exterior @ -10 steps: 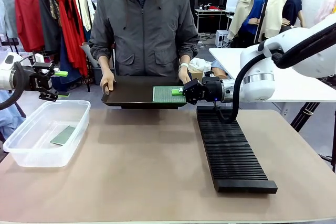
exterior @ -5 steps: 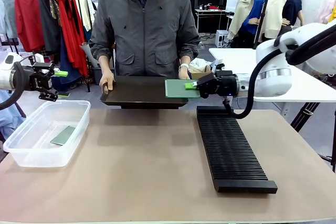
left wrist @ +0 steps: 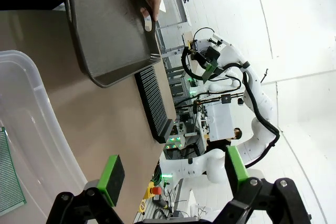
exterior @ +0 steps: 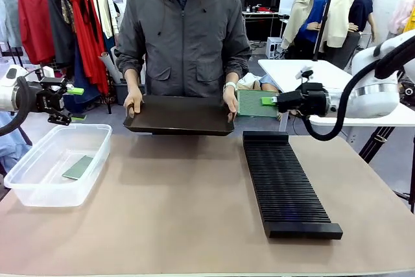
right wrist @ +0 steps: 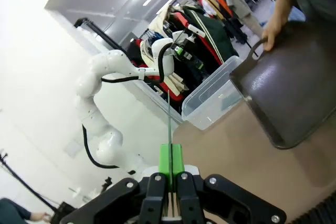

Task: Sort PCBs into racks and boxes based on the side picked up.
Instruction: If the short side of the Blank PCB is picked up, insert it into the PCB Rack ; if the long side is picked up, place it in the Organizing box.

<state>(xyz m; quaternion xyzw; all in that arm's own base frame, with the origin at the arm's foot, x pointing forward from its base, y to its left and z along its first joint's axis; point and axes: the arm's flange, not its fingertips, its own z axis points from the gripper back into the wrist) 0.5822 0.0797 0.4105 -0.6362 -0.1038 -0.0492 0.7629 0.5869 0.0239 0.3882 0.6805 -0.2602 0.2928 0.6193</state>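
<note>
**Board in the air beside the tray, rack placement to come**

The right hand (exterior: 266, 101) is closed on one short edge of a thin green rectangular circuit board (exterior: 249, 103). It holds the board in the air just to the right of the smooth black shallow tray (exterior: 178, 113), which a person in a grey jacket (exterior: 185, 30) grips by both side edges. The board sticks out from the fingertips towards the tray. It touches neither the tray nor the counter, and it hangs above and a little beyond the far end of the long low black slotted rack (exterior: 285, 186). In the right wrist view the board (right wrist: 169, 124) shows edge-on as a fine line rising from between the closed green pads (right wrist: 170, 162).

The step in hand looks like the carry from tray to destination. With this arm so near the rack, the rack is the likelier target. The next move would be to turn the board onto its edge, line it up with one slot and lower it straight, because the slots are fine and closely spaced. Which face was picked cannot be judged surely from here.

The left hand (exterior: 76, 104) hangs spread wide and empty above the far left end of the clear plastic rectangular tub (exterior: 61, 126), with its pads well apart in its own wrist view (left wrist: 173, 174). A second green board (exterior: 78, 167) lies flat on the tub's floor. The tub and the rack both rest on the brown counter (exterior: 181, 212).
</note>
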